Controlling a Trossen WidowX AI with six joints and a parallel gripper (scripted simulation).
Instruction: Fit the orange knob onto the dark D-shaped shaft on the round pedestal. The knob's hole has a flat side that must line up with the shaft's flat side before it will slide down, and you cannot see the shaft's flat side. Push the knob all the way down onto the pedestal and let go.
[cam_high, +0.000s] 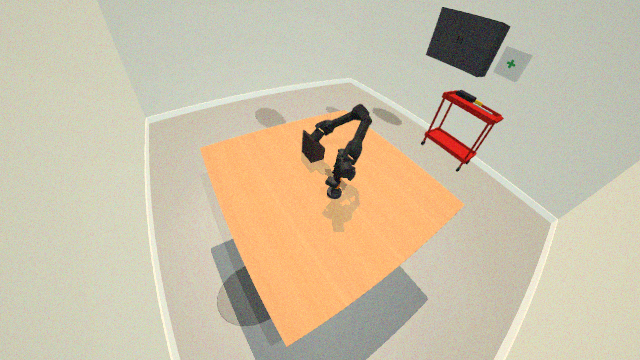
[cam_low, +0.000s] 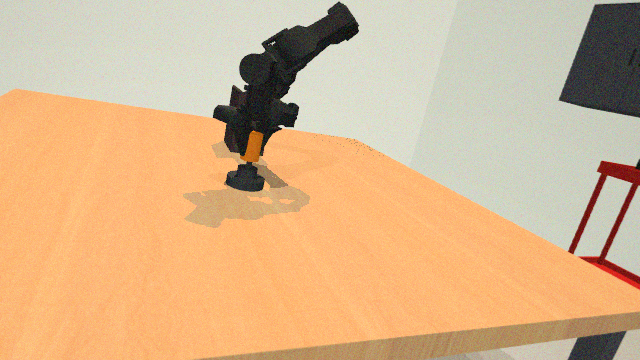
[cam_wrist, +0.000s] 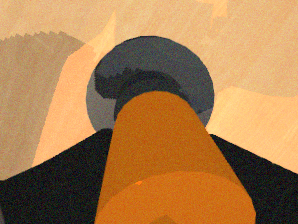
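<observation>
The orange knob (cam_low: 254, 146) (cam_wrist: 155, 145) is an upright cylinder between my fingers. My gripper (cam_low: 253, 150) (cam_wrist: 158, 141) is shut on it, with a black finger on each side in the wrist view. The round dark pedestal (cam_low: 245, 183) (cam_wrist: 150, 52) (cam_high: 333, 195) stands on the table directly below. In the exterior view a short piece of the dark shaft (cam_low: 249, 164) shows under the knob's lower end, so the knob is above the pedestal and not down on it. Whether the shaft's tip is inside the hole cannot be told. The shaft's flat side is hidden.
The wooden table (cam_high: 280, 225) (cam_low: 325, 260) carries the arm's base and the pedestal. The black arm (cam_high: 356, 142) (cam_low: 300, 47) reaches down over the pedestal. A red cart (cam_high: 452, 145) and a dark wall box (cam_high: 465, 42) stand off beyond the table.
</observation>
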